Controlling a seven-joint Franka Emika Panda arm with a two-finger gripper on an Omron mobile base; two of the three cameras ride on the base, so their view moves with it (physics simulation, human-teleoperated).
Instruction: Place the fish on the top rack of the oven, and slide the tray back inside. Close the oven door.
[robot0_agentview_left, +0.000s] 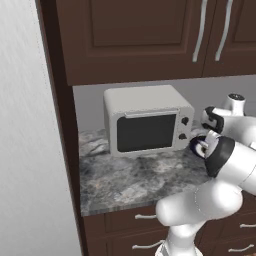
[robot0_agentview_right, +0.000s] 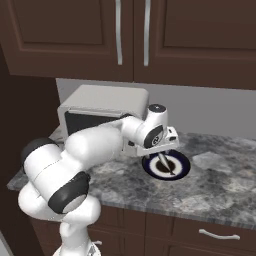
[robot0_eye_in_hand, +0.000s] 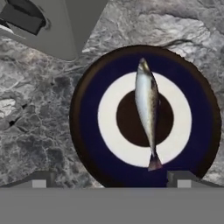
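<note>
**A:** Hovering over the plate right now — gripper (robot0_eye_in_hand: 112, 178) sits above the fish (robot0_eye_in_hand: 147, 110), fingertips (robot0_eye_in_hand: 40, 178) spread wide at the two bottom corners of the hand view, nothing between them. Jaws apart, not gripping.

**B:** Where's the fish exactly?

**A:** On a round plate (robot0_eye_in_hand: 89, 144) with dark blue rim, white ring and dark centre. Fish lies lengthwise across the centre, head toward the top of the hand view, tail toward the fingertips. Plate rests on the grey marbled counter (robot0_agentview_right: 220, 190).

**B:** Anything in the way?

**A:** Small white box with a dark window (robot0_agentview_left: 145, 127) stands on the counter just beside the plate — its corner shows top left in the hand view. In the right base view the hand (robot0_agentview_right: 159, 134) hangs over the plate (robot0_agentview_right: 180, 165), right in front of that box. Plate and box look close but apart. Dark wood upper cabinets (robot0_agentview_right: 75, 35) overhang the counter; a tall dark wood panel (robot0_agentview_left: 57, 125) borders the counter's left end in the left base view, pale wall (robot0_agentview_left: 25, 150) beyond it.

**B:** Counts?

**A:** One fish, one plate, one white box with two small dark knobs (robot0_agentview_left: 184, 121) on its front. Two long silver cabinet handles (robot0_agentview_right: 119, 32) up top in each base view. Drawer pulls (robot0_agentview_left: 145, 217) under the counter — four visible in the left base view, some cut off by the arm.
</note>
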